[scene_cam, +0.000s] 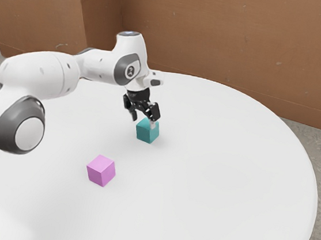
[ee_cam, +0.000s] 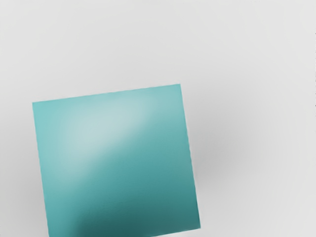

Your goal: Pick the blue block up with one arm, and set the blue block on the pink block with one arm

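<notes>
The blue block [scene_cam: 147, 132], a teal-blue cube, rests on the white round table [scene_cam: 217, 178] near its middle. My gripper [scene_cam: 144, 117] hangs directly over it, open, with its black fingertips [scene_cam: 133, 114] just above the cube's top and not touching its sides. In the wrist view the blue block [ee_cam: 116, 160] lies close under my hand, its top face turned slightly askew. The pink block [scene_cam: 101, 170] sits on the table nearer the front, toward the exterior view's left of the blue one, a short gap away.
The table's curved edge [scene_cam: 309, 189] runs along the exterior view's right and back. A brown wall [scene_cam: 234, 35] stands behind the table. My white arm [scene_cam: 66, 80] reaches in from the exterior view's left, above the table's surface.
</notes>
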Tool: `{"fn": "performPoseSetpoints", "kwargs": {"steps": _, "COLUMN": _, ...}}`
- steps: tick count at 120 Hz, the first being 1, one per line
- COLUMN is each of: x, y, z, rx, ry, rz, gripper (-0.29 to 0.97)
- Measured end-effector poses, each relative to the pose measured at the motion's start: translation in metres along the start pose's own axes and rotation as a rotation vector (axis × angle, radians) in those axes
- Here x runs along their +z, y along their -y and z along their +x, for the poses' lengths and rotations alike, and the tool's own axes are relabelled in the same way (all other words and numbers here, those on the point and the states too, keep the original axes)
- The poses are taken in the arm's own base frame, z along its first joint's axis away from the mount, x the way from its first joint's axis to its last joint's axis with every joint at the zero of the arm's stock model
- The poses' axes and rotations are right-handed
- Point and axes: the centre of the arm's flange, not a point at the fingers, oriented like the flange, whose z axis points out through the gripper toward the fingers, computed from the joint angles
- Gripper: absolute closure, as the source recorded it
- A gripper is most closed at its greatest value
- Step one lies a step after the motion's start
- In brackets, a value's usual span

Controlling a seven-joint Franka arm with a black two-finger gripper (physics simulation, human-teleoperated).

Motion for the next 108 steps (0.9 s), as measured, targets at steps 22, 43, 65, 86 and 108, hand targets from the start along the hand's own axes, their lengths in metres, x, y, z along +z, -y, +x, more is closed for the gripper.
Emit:
{"fn": "performPoseSetpoints", "kwargs": {"steps": 22, "x": -0.004, "y": 0.003, "z": 0.015, "rx": 0.041, "ry": -0.031, "rz": 0.002, "gripper": 0.02}}
{"fn": "performPoseSetpoints", "kwargs": {"steps": 43, "x": 0.009, "y": 0.010, "z": 0.015, "rx": 0.061, "ry": -0.001, "rz": -0.006, "gripper": 0.02}}
{"fn": "performPoseSetpoints", "kwargs": {"steps": 65, "x": 0.020, "y": 0.011, "z": 0.015, "rx": 0.082, "ry": 0.018, "rz": -0.013, "gripper": 0.02}}
{"fn": "performPoseSetpoints", "kwargs": {"steps": 86, "x": 0.019, "y": 0.015, "z": 0.019, "rx": 0.094, "ry": 0.005, "rz": -0.013, "gripper": 0.02}}
{"fn": "performPoseSetpoints", "kwargs": {"steps": 108, "x": 0.020, "y": 0.020, "z": 0.021, "rx": 0.106, "ry": 0.001, "rz": -0.007, "gripper": 0.02}}
